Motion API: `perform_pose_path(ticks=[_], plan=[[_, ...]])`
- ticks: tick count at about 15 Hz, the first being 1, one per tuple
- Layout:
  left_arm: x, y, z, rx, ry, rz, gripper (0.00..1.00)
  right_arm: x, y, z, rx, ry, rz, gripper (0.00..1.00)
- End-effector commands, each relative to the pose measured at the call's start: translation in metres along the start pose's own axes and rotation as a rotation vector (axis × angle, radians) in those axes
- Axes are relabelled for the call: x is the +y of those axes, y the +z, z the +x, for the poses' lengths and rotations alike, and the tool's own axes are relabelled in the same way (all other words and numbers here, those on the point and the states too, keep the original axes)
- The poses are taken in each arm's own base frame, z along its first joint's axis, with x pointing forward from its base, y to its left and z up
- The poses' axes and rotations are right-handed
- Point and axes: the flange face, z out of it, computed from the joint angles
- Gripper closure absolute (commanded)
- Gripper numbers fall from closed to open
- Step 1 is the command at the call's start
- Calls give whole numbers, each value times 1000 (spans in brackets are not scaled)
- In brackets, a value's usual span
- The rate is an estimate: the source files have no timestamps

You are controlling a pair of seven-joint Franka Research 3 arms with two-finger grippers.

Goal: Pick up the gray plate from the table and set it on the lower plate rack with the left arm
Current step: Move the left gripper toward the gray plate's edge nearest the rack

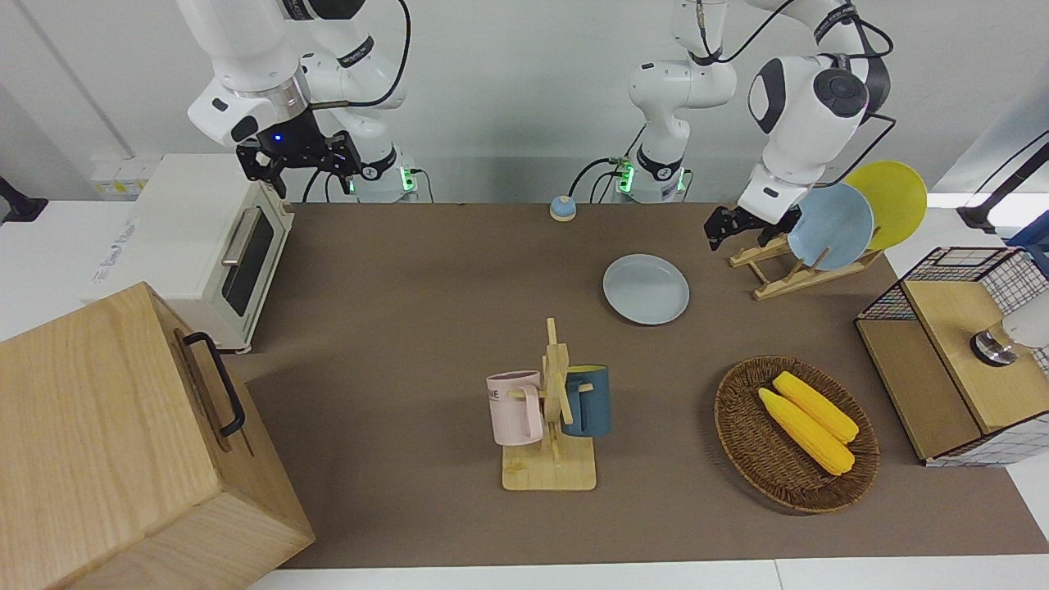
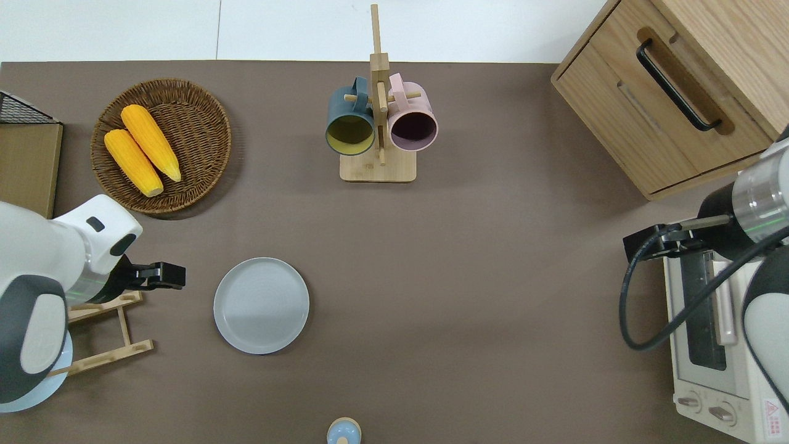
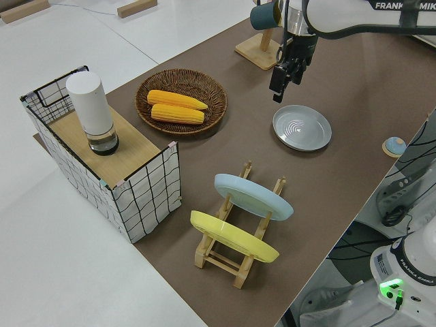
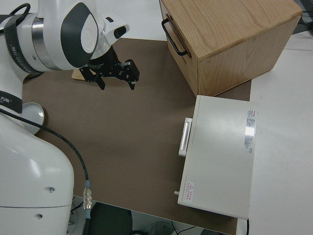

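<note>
**Q:** Two arms appear in the front view; which one is at work, and where is its gripper?

**A:** The left gripper (image 2: 175, 275) is at work. In the overhead view it sits at the lower left of the frame, over bare table (image 2: 468, 259) between the lower plate rack (image 2: 102, 333) and the gray plate (image 2: 261, 305). Its fingers stand wide apart and hold nothing. The right gripper (image 1: 299, 160), marked by a blue light at the upper left of the front view, is parked; its jaws are spread and empty.

**Q:** Where does the gray plate lie?

**A:** It lies flat on the table, left of centre in the lower half of the overhead view, apart from the rack and untouched by either gripper.

**Q:** What occupies the rack?

**A:** A light blue plate (image 3: 253, 196) and a yellow plate (image 3: 233, 236) stand tilted in it, low in the left side view. The slots at the end nearest the gray plate are bare.

**Q:** What else is shown?

**A:** A wicker basket (image 2: 197, 123) of corn at the upper left of the overhead view, and a mug stand (image 2: 378, 166) at top centre.
</note>
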Motion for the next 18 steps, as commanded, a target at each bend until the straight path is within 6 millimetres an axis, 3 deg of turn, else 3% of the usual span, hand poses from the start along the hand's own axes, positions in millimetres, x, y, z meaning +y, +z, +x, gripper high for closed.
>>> perform_pose_path(ticks=[1, 4, 8, 16, 18], plan=[[9, 41, -20, 8, -34, -25, 2, 2, -4, -3, -2, 17, -7, 17], [11, 67, -22, -9, -73, -51, 2, 2, -4, -3, -2, 17, -7, 17], [30, 106, -21, -93, -118, -31, 7, 2, -4, -3, -2, 17, -7, 17], [25, 151, -12, -164, -169, -27, 17, 2, -4, -3, -2, 17, -7, 17], [24, 157, -10, -168, -181, -27, 106, 2, -4, -3, -2, 17, -7, 17]])
